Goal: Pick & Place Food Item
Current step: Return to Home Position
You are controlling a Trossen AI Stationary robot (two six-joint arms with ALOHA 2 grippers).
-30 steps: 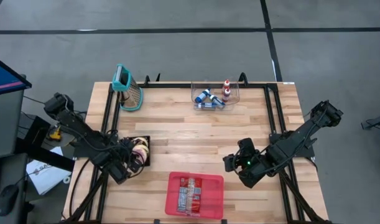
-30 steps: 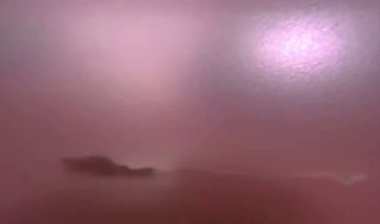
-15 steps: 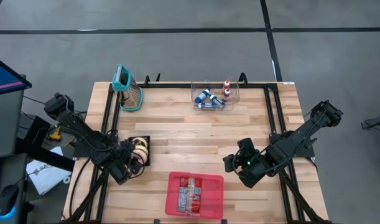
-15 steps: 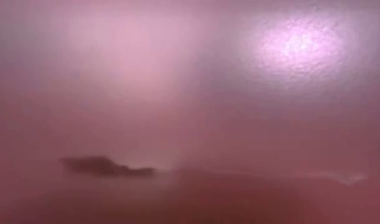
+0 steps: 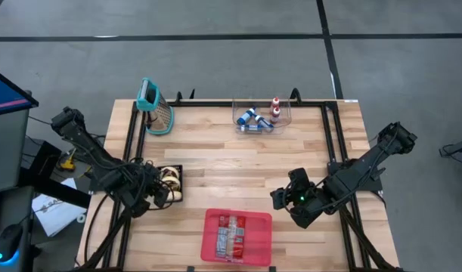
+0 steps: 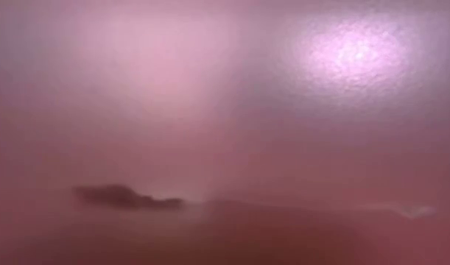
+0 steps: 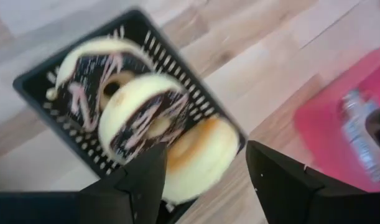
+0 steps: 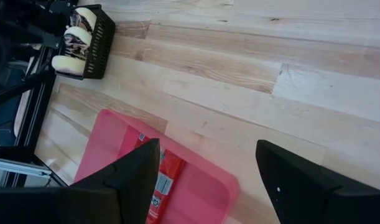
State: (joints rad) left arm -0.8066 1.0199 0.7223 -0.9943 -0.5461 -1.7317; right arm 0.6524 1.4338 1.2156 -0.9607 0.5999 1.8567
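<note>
My left gripper (image 7: 205, 155) hangs spread and empty at the black bin (image 7: 29, 82), near the table's (image 5: 231, 162) left edge. The right gripper (image 8: 207, 148), fingers parted, is over mid-table wood. The low view seems blocked.

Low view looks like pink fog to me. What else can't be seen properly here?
Low view: a pink blur fills it; nothing identifiable.
Donuts, left wrist view: blurred and overlapping; count unclear.
Black bin, high view: left hand covers part.
Packets in red tray, high view: labels too small.

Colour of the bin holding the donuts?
The bin is black with slotted walls; the left wrist view shows it best.
</note>
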